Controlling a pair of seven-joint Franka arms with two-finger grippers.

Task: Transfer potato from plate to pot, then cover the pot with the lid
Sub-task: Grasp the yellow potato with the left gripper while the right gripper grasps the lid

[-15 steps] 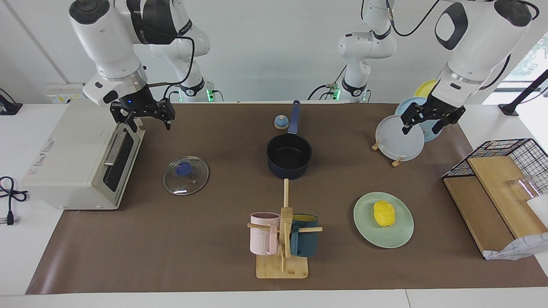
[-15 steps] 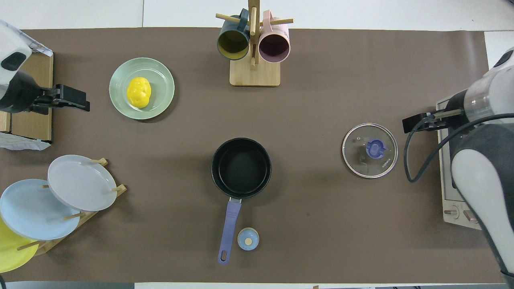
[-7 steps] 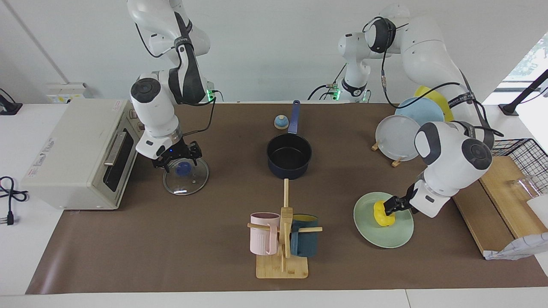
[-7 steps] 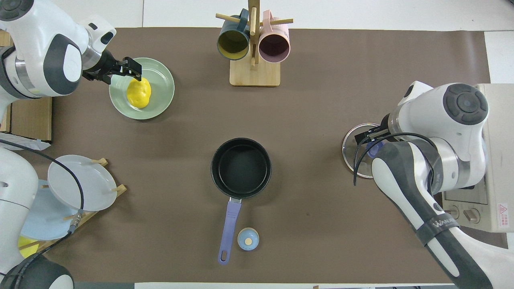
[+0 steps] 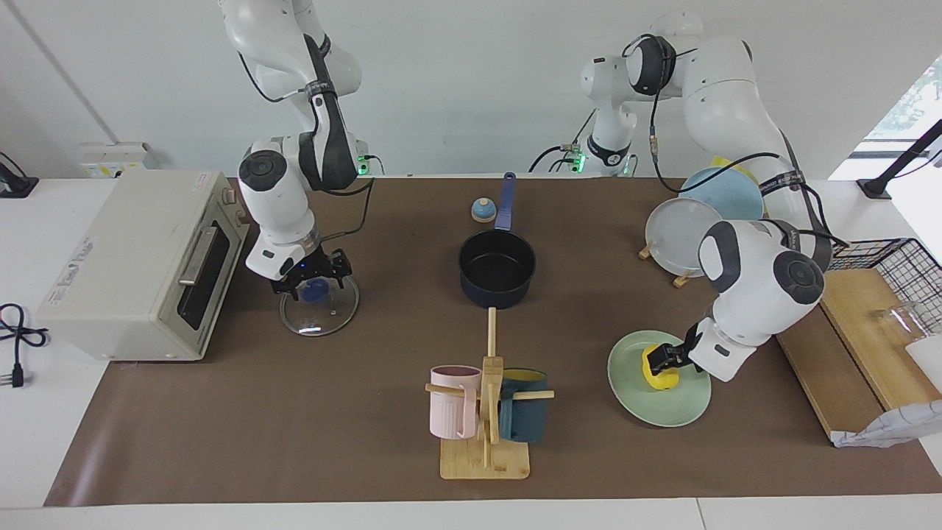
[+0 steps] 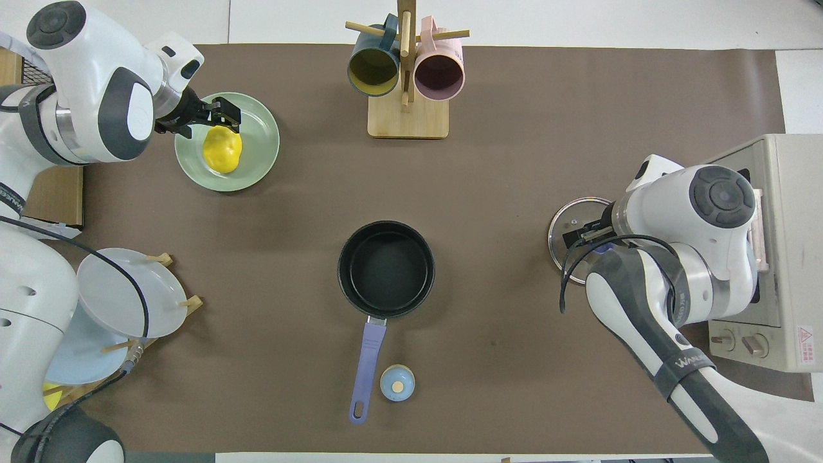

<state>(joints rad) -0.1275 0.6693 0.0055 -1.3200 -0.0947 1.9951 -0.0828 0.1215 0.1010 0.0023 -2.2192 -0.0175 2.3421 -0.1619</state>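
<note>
Two pincers down — one at the lid, one at the potato.
The right pincer (image 5: 315,279) sits open around the lid's (image 5: 319,302) blue knob; the pot (image 5: 497,269) waits mid-counter; the left pincer (image 5: 663,358) straddles the potato (image 5: 657,374) on the plate (image 5: 659,378) — grip unclear.

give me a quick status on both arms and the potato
Left gripper down at potato on plate. Right gripper at lid knob. Pot empty, path clear.
</note>
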